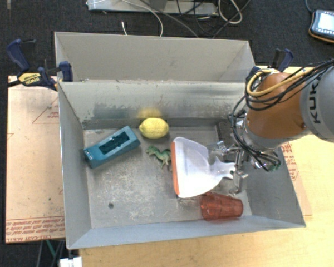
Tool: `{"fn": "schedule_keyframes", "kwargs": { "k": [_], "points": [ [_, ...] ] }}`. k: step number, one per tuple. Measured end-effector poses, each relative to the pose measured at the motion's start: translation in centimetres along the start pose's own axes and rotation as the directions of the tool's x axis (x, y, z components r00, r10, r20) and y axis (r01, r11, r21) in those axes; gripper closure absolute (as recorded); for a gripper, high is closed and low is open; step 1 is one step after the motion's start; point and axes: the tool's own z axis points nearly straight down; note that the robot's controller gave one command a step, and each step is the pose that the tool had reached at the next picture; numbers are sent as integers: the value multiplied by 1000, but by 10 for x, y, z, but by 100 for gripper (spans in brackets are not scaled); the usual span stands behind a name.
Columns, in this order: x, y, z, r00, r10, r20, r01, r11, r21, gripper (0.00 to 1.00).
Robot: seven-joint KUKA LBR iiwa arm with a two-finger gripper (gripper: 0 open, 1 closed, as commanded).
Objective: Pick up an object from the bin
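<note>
From the camera view, the pincer [234,174] is down inside the bin [72,166] on its right side, right at the handle end of a white scoop [192,168] with an orange edge. The scoop lies flat near the middle, its broad end towards the left. This looks like the approach-and-grip step. Whether the pincer is released or clenched, I cannot tell. Next comes a firm close on that narrow handle, then a straight lift. A red cup [221,207] lies on its side just beside it. A lemon [154,128] and a blue box [111,146] lie close together.

Arm [323,102] in from right, orange-covered wrist [273,115] — angled downward
</note>
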Motion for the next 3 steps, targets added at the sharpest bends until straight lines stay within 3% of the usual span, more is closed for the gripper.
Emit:
{"fn": "schedule_keyframes", "kwargs": {
  "k": [1, 2, 3],
  "points": [
    [-1, -19, 29, 983, -185, 7, 185, 983, 9, 0],
    [20, -44, 26, 999, 39, 18, -39, 999, -17, 100],
    [20, -44, 26, 999, 39, 18, -38, 999, -17, 100]
  ]
}}
